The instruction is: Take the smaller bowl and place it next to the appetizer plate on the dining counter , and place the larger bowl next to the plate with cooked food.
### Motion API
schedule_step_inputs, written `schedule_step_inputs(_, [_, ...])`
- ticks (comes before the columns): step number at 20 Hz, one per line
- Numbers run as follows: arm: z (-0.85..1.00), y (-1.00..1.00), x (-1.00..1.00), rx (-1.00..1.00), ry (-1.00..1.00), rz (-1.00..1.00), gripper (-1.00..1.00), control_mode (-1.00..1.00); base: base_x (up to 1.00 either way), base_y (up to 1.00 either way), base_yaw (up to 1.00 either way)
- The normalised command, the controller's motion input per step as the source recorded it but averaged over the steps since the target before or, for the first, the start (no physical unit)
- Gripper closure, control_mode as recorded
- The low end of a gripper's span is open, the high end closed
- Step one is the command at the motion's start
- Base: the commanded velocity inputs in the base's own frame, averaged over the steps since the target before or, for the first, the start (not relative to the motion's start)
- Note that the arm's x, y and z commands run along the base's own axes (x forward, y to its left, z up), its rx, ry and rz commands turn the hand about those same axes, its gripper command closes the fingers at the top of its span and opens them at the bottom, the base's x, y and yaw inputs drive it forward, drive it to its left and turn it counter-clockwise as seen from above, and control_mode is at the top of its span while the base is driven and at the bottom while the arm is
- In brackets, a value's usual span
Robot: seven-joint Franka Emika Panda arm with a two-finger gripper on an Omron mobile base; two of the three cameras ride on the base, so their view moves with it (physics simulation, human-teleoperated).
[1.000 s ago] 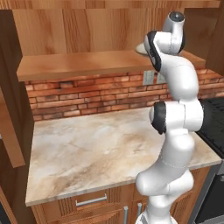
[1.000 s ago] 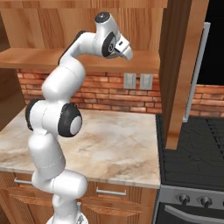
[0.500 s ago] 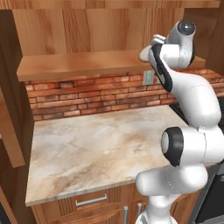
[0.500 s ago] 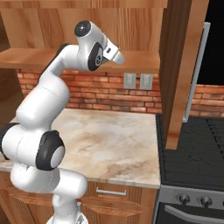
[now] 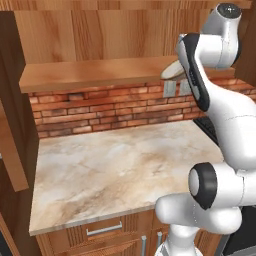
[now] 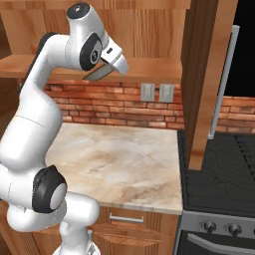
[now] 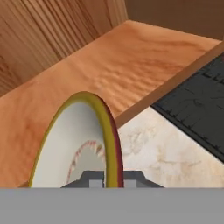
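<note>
Kitchen corner: brick backsplash, wooden shelf (image 5: pixel 95 75) above a marbled bench (image 5: pixel 120 170), stove (image 6: pixel 219 169) to the right.

Item held: bowl (image 7: pixel 81 140), pale inside with a yellowish rim. It sits on edge in the hand view, clamped at the rim in the narrow gripper (image 7: pixel 113 177). Which of the two bowls it is I cannot tell for certain; the shallow, saucer-like profile in the left view suggests the smaller one.

Location: raised at shelf height, just off the shelf's front edge and above the bench's right end.

Handling, as judged: carry it slowly, since a rim pinch lets a tilted bowl swing or slip; keep it off the shelf edge while withdrawing.

Views: hand view alone gives the bowl's inside and rim colour; right view shows its dark underside and the stove.
</note>
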Motion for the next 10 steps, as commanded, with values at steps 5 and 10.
schedule_step_inputs(5, [-0.21, 0.36, -0.85, 0.08, 0.09, 0.12, 1.0, -1.0, 0.0, 0.0, 0.0])
schedule_step_inputs(10, [-0.74, 0.34, -0.78, 0.06, 0.0, 0.17, 1.0, -1.0, 0.0, 0.0, 0.0])
